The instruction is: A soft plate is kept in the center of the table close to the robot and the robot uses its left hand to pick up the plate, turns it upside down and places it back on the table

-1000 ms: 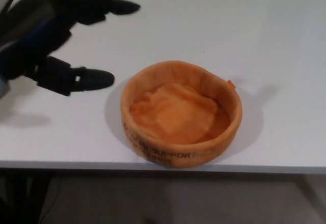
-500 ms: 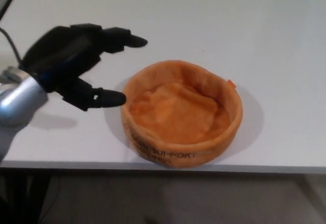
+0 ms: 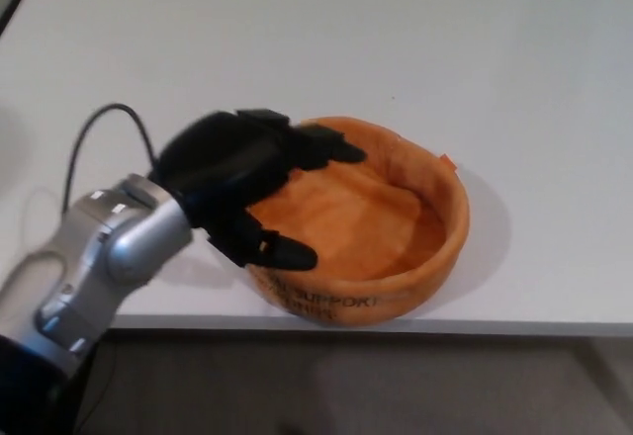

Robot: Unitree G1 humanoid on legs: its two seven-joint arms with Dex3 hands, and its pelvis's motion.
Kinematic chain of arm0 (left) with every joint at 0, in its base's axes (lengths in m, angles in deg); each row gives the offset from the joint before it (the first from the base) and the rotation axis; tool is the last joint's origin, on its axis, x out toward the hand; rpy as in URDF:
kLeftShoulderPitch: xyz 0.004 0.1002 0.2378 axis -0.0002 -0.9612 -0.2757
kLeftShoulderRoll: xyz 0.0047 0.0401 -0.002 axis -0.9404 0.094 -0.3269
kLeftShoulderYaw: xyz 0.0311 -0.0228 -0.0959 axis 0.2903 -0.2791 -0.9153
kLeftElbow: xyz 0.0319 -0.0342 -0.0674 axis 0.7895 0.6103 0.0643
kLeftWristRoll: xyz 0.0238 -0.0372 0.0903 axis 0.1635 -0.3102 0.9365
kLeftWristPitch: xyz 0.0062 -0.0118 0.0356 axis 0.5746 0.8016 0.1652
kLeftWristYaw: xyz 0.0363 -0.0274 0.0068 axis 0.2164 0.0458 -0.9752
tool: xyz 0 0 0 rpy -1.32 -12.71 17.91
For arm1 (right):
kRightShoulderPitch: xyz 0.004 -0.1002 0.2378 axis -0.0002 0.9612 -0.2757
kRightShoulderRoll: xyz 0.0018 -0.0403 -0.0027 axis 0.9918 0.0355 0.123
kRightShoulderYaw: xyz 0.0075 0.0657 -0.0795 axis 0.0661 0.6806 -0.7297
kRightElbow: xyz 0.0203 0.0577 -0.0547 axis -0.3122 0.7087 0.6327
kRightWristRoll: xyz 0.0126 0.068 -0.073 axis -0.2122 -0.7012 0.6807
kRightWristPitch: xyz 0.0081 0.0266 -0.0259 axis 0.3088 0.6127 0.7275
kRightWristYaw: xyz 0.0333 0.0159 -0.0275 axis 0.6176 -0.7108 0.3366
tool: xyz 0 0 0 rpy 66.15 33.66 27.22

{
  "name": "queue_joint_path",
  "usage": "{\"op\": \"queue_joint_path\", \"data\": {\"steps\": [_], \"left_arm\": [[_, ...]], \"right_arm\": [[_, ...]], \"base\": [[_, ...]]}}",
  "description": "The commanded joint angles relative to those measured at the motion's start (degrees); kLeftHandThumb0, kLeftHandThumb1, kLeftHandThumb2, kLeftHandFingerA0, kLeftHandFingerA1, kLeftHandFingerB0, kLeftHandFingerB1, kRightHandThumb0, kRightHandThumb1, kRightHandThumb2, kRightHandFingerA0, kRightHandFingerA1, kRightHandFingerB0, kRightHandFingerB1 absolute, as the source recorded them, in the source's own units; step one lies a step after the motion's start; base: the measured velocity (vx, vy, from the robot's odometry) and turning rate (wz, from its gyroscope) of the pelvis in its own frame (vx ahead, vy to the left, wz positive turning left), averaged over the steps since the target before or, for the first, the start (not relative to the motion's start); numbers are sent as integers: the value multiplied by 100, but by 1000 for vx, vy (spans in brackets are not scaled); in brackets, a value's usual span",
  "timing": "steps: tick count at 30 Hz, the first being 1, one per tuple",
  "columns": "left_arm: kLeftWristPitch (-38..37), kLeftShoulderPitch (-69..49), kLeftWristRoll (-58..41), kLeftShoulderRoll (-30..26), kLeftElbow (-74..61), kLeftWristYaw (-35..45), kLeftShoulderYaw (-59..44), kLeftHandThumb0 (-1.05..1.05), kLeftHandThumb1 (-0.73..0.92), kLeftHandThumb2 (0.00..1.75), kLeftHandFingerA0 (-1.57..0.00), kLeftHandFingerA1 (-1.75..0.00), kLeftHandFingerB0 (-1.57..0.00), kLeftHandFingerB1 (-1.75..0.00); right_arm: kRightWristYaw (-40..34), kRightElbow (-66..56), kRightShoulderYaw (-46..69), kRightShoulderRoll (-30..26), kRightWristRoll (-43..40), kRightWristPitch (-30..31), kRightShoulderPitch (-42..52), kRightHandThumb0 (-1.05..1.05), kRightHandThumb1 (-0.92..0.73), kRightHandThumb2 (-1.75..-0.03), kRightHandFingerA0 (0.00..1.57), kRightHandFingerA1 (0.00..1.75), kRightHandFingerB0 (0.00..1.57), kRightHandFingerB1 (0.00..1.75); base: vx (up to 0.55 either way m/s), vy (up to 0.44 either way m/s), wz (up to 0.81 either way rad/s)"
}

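Item: soft orange fabric plate with a raised rim [image 3: 396,222], round and bowl-like, lying right way up at the near edge of the white bench [image 3: 495,59], roughly midway along that edge. Dark printed lettering is seen on the outer wall at the near side; the words cannot be read in full. A small orange tag is noted on the rim at the right. The inner floor is creased and slack, which suggests a cloth body that would be expected to fold or sag when lifted by one side.

Handling part: black left hand [image 3: 242,183] on a silver forearm [image 3: 109,257], set over the left part of the rim. The upper fingers [image 3: 331,148] are held above the plate, and the thumb [image 3: 282,252] is held above it too. The fingers are spread in the air above the rim, not seen to be pinched shut on it; there is no hold yet. The right hand is not shown.

Progress: early. The plate is judged not yet lifted, not yet turned. Left to be done: closing on the rim, raising, inverting, setting back down
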Motion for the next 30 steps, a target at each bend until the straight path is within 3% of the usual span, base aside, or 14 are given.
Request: {"op": "queue_joint_path", "data": {"steps": [1,5,7,10,11,13,15,16,18,20,21,24,25,30], "left_arm": [[207,133,494,113,202,-201,158,-98,70,63,-42,-38,-35,-31],[238,212,627,252,366,-293,259,-99,69,62,-42,-38,-35,-31],[239,198,591,335,409,-327,269,-99,69,62,-42,-38,-35,-31],[269,200,585,393,444,-246,302,-97,52,96,-35,-47,-29,-41],[268,196,635,408,458,-256,316,-97,51,95,-35,-47,-30,-41],[259,188,658,409,464,-257,322,-99,66,61,-42,-39,-34,-31],[190,142,669,380,495,-237,349,-95,49,92,-37,-46,-28,-40],[187,138,680,377,508,-240,356,-99,63,61,-41,-37,-33,-31],[169,112,695,360,526,-247,375,-95,49,92,-38,-46,-26,-40],[172,41,689,327,520,-189,408,-97,64,61,-41,-39,-25,-29],[151,28,679,311,540,-172,426,-97,64,61,-41,-39,-24,-28],[146,-110,736,212,427,-85,524,-95,63,61,-41,-37,-23,-28],[134,-117,754,171,401,-49,552,-96,63,61,-40,-37,-22,-28],[60,-111,738,45,441,-44,565,-96,63,61,-41,-37,-24,-28]], "right_arm": [[-63,-46,-3,-35,38,30,-35,-56,-88,-67,52,48,33,31],[-25,105,28,-96,41,-110,-166,-58,-73,-103,48,60,26,48],[-28,125,37,-108,49,-137,-178,-58,-87,-67,53,47,33,31],[-3,67,33,-123,24,-64,-155,-61,-71,-102,44,59,25,47],[13,49,30,-120,-1,-43,-155,-58,-86,-66,52,47,33,31],[10,45,35,-114,-7,-55,-152,-58,-86,-66,52,47,33,31],[39,43,33,-129,-27,-8,-133,-61,-71,-102,45,59,26,48],[37,45,34,-126,-29,-14,-137,-59,-86,-66,52,47,33,32],[47,41,37,-123,-46,-11,-138,-59,-86,-66,52,47,34,31],[10,-18,39,-111,-30,25,-108,-63,-71,-102,46,58,27,47],[-9,-2,40,-115,2,-9,-110,-59,-86,-66,52,46,34,31],[50,61,45,-127,-35,-53,-112,-62,-71,-102,45,59,25,47],[50,54,47,-134,-39,-18,-118,-60,-86,-66,52,47,33,31],[23,-26,40,-148,-41,119,-230,-61,-85,-66,52,46,33,31]], "base": [[0,0,0],[0,0,0],[0,0,0],[0,0,0],[0,0,0],[0,0,0],[0,0,0],[0,0,0],[0,0,0],[0,0,0],[0,0,0],[0,0,0],[0,0,0],[0,0,0]]}}
